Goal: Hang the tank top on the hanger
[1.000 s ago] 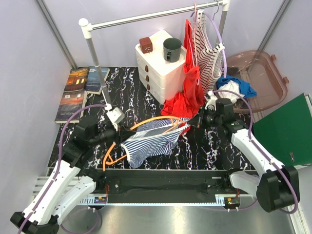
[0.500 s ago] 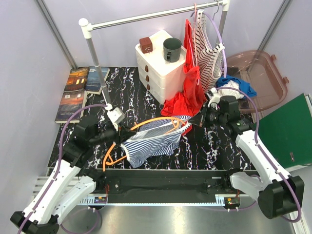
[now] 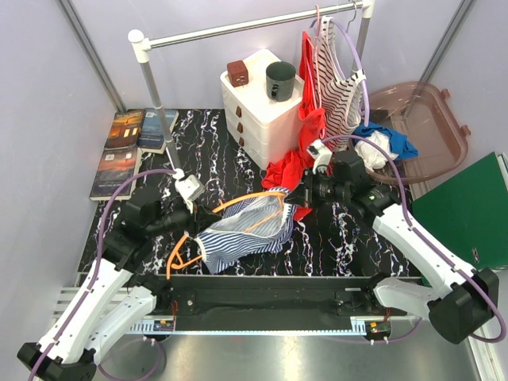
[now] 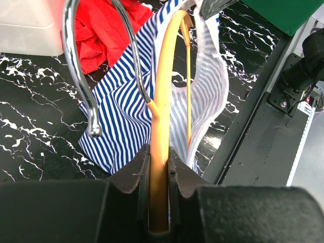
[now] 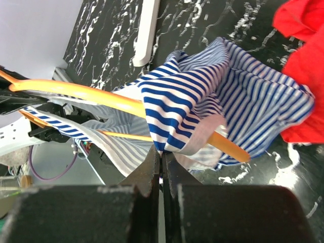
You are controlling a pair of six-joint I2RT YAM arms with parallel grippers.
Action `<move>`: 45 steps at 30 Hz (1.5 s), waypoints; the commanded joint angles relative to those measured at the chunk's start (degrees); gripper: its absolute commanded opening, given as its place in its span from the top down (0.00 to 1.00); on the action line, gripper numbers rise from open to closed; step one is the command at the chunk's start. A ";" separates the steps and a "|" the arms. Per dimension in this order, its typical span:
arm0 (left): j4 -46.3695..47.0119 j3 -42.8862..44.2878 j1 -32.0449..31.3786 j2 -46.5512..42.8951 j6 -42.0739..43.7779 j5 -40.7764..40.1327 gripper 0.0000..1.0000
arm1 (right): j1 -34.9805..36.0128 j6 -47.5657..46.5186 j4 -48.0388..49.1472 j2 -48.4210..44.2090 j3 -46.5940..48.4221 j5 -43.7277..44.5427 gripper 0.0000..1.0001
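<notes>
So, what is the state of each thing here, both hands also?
hanger: held, one arm inside the tank top
tank top: bunched, partly on the hanger
left hand: shut on the hanger
right hand: shut on the tank top
red striped top: hanging on the rail
drawers: shut
cup: upright

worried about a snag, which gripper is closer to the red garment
Right. The right gripper, shut on the tank top, is right beside the red garment; the left gripper, clamping the hanger, is well off to its left.
</notes>
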 commanded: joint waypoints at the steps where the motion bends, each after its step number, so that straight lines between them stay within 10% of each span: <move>1: 3.60 0.65 0.40 -0.17 0.12 0.84 1.00 | 4.48 0.53 3.76 2.43 4.91 1.71 1.00; 22: 3.34 0.65 0.32 0.27 0.21 -1.00 1.00 | 21.54 -5.27 4.37 14.30 17.92 1.71 0.97; 26: 3.16 0.74 0.32 0.88 0.30 -0.83 1.00 | 22.34 -8.60 1.92 13.95 17.92 2.41 0.83; 34: 2.99 0.74 0.32 0.97 0.39 -0.74 1.00 | 22.51 -12.39 -3.79 10.53 17.40 3.21 0.21; 45: 3.07 0.48 0.05 0.97 2.14 2.68 1.00 | 22.34 -24.15 -15.49 4.19 20.91 1.45 0.17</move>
